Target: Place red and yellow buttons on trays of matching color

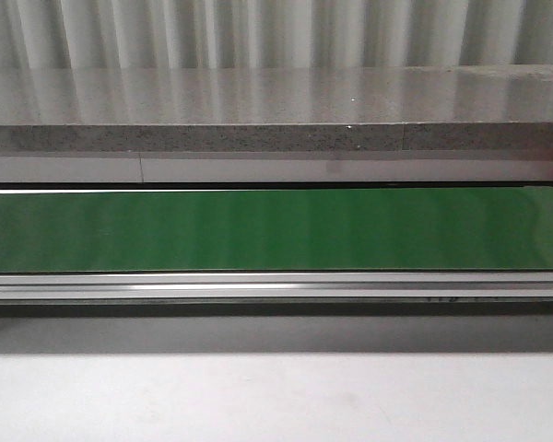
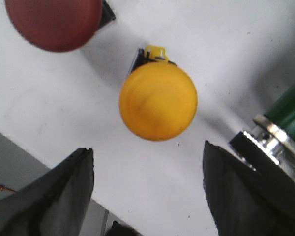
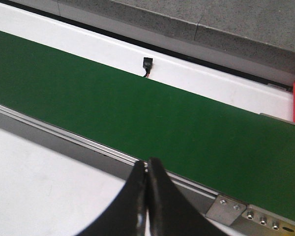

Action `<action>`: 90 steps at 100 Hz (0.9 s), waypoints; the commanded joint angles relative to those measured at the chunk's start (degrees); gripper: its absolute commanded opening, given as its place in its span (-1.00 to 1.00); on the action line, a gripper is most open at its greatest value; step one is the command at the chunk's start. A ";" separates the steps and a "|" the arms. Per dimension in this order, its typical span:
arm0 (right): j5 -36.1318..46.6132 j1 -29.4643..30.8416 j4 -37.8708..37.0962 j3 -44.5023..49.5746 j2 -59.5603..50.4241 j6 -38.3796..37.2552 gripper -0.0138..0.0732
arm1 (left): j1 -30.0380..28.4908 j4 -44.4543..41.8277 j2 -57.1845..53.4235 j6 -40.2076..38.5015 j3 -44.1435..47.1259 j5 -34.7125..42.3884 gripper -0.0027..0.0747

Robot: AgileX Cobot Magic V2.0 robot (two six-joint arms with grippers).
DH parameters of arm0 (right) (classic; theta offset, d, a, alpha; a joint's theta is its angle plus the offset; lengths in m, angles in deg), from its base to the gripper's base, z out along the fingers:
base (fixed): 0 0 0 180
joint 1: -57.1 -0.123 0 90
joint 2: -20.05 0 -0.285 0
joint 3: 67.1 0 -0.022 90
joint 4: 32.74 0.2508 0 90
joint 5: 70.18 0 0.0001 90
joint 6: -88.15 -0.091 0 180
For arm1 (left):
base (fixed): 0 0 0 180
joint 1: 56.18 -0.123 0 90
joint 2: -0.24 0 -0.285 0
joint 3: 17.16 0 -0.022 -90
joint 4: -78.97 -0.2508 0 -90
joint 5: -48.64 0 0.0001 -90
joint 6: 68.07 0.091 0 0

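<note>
The conveyor belt (image 1: 276,230) runs across the table (image 1: 276,396), a ledge (image 1: 276,110) behind it

A green conveyor belt (image 1: 276,230) runs before a grey ledge (image 1: 276,120).

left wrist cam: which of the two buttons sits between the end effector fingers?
The round yellow plastic button. It lies centred in the gap of the open left end effector, untouched. The round red plastic button sits off to one side, cut off by the frame edge.
</note>
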 commanded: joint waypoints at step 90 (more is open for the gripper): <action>3.89 -0.23 1.47 -1.56 0.30 -0.03 -0.84 | -0.05 1.75 3.03 2.30 -6.38 3.73 -0.72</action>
